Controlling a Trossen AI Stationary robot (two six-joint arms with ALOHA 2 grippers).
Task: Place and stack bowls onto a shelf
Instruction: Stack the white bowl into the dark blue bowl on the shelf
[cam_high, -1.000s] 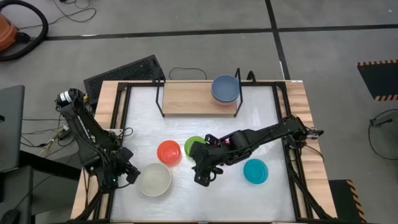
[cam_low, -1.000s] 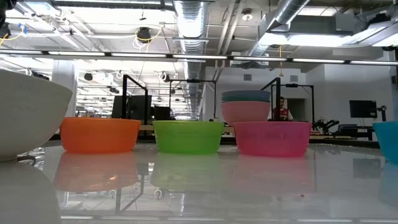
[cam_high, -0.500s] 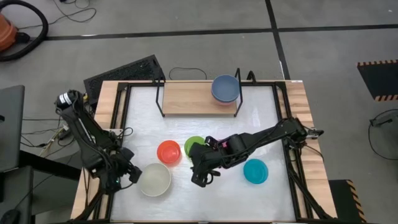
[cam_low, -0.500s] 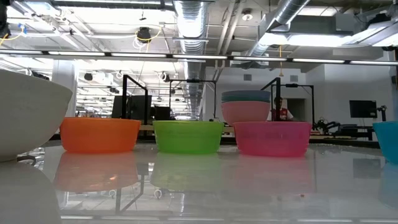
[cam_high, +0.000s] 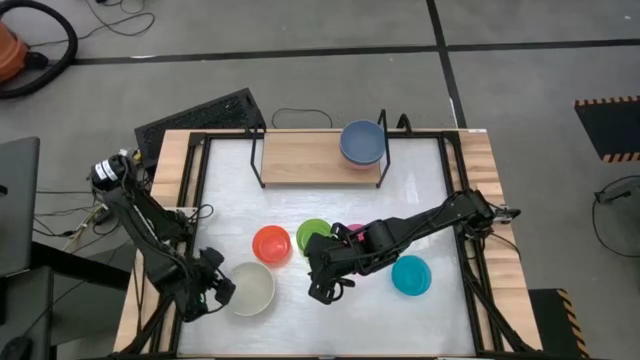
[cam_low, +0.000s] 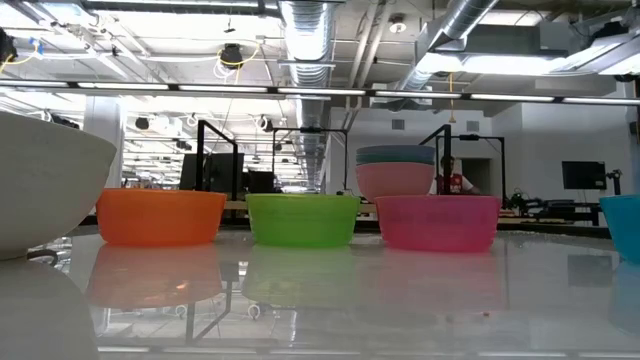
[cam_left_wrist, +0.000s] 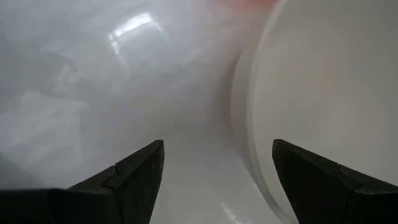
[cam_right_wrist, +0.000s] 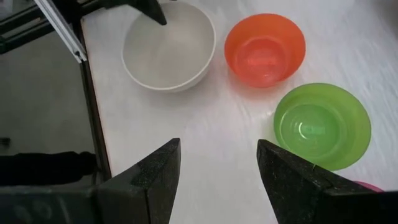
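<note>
— Two pincers, where? The left pincer (cam_high: 222, 291) sits at the cream-white bowl (cam_high: 248, 288) near the desk's (cam_high: 420, 170) front-left edge, spread wide, holding nothing.
— The right pincer (cam_high: 318, 290) hovers wide, empty, over bare desk.

Grey tiled floor (cam_high: 300, 30) (black seams), ceiling ducts (cam_low: 310, 30) overhead, a person (cam_low: 453, 178) far back.
</note>
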